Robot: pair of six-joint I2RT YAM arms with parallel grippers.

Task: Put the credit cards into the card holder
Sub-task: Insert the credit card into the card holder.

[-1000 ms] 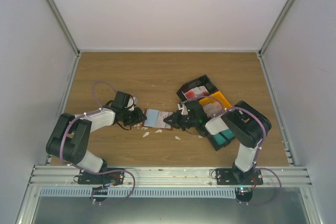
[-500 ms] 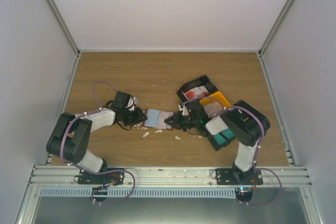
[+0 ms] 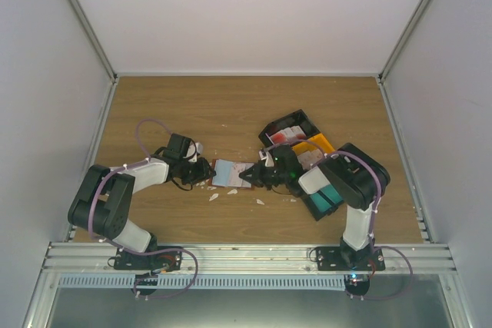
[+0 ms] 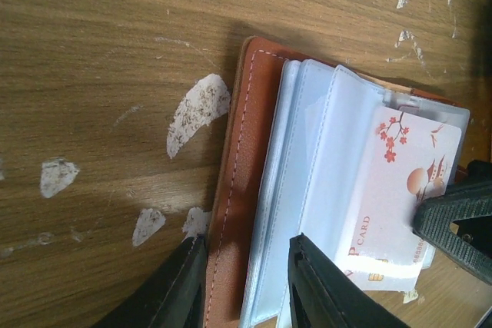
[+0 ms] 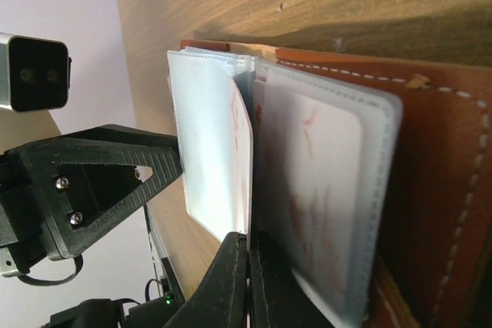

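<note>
The card holder lies open on the wood between both arms, its reddish-brown cover underneath and its pale blue-grey sleeves fanned on top. My left gripper is part open over the holder's near edge, one finger outside the cover, the other on the sleeves. A whitish-pink credit card with red blossoms lies partly in a sleeve. My right gripper is shut on this card's edge, right at the holder. Its finger shows in the left wrist view.
Right of the holder stand a black bin with red-and-white cards, a yellow bin and a dark bin holding teal cards. White torn scraps lie on the wood in front of the holder. Grey walls enclose the table.
The right gripper has edged a little to the left with the card, closer into the holder. The left arm and the holder have stayed still.
</note>
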